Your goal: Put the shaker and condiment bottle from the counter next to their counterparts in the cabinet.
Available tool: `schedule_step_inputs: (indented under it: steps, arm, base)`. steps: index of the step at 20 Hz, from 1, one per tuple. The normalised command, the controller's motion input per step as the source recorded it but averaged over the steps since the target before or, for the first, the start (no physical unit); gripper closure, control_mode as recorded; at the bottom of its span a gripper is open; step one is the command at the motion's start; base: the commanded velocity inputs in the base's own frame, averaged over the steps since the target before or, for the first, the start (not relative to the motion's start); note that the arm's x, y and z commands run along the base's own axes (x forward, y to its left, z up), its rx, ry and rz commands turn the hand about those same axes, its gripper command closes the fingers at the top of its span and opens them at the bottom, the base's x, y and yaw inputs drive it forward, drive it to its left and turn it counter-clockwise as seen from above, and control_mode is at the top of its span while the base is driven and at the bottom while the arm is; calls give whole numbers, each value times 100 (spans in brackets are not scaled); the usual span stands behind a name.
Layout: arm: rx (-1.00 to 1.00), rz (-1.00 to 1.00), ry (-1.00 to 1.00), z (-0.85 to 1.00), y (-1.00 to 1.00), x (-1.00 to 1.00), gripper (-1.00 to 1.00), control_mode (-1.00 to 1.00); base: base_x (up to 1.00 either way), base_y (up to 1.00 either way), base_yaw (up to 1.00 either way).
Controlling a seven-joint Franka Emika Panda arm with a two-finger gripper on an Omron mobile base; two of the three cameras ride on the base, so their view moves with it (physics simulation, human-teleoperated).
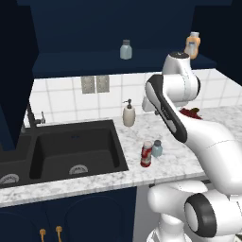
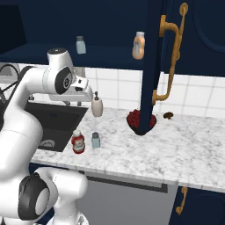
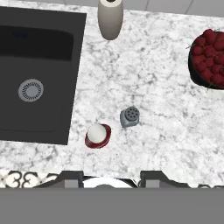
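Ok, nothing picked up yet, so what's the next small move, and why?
Probably keep the hand open and lower it toward the condiment bottle, or the shaker beside it. Both stand upright on the counter below the hand, which looks open and holds nothing, high above them.

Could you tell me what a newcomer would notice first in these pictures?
Probably the big white arm rising over the marbled counter, beside the black sink. Next, the red bottle and small shaker standing close together near the counter's front edge, with a bowl of red fruit further back.
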Motion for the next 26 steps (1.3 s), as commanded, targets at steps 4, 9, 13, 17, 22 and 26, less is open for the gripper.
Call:
schedule_step_inputs:
  steps: [4,9,13,17,22,26]
  arm:
    - [0,0,0,0,0,-4,-100,-100]
    - [0,0,0,0,0,-5,-100,-100]
    - [0,0,-3,-3,2,-11,-100,-100]
    - [0,0,-11,-14,19,-19,-100,-100]
    - [0,-4,-11,-16,26,-14,-100,-100]
    - [0,-13,-12,-18,21,-12,-100,-100]
  base:
    - [0,0,0]
    - [0,0,0]
    - [0,0,0]
    - [0,0,0]
    - [0,0,0]
    - [0,0,0]
